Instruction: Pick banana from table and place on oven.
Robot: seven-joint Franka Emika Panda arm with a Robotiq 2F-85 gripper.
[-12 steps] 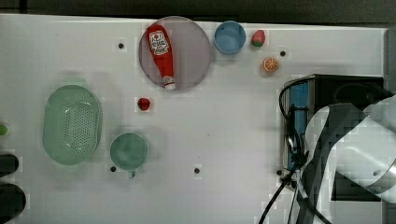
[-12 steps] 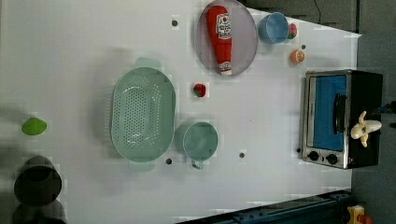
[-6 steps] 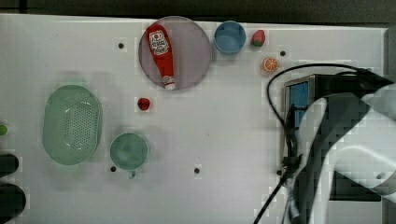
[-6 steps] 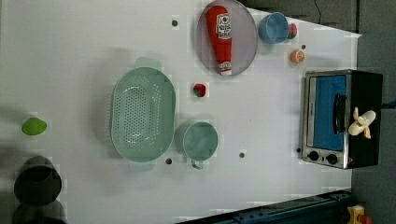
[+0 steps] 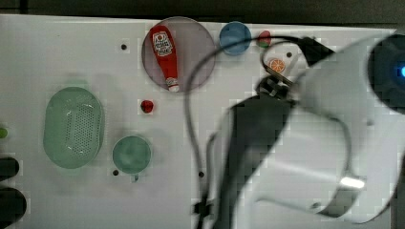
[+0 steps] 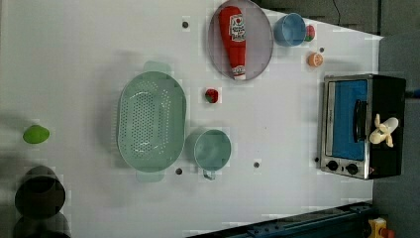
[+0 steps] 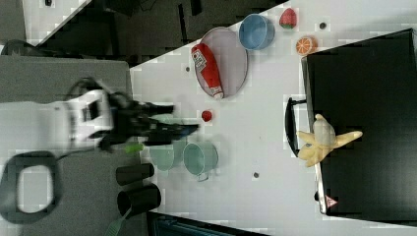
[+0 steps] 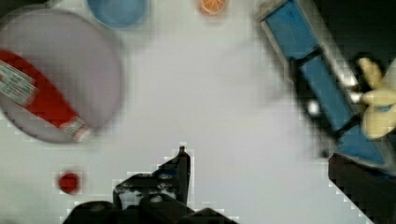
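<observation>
The pale yellow banana (image 6: 384, 131) lies on the black top of the oven (image 6: 361, 99), near its front edge above the door handle. It shows the same way in the right view, banana (image 7: 322, 140) on oven (image 7: 364, 73), and in the wrist view, banana (image 8: 380, 100) beside the blue glass door (image 8: 317, 79). My gripper (image 7: 185, 118) is open and holds nothing. It hangs near the oven, over the white table (image 7: 255, 123). Two dark fingers show in the wrist view. In the top view my arm (image 5: 305, 143) covers the oven.
A ketchup bottle (image 6: 235, 39) lies on a grey plate (image 6: 257, 59). A blue bowl (image 6: 289, 29), a strawberry (image 6: 310, 32) and an orange slice (image 6: 315, 60) sit beyond the oven. A green colander (image 6: 151, 121), teal cup (image 6: 212, 148), small red piece (image 6: 212, 95), lime (image 6: 36, 134) and black cups (image 6: 39, 193) are nearby.
In the top view my arm has swung towards the top view's left and looms larger, now covering the oven. The banana stays on the oven top.
</observation>
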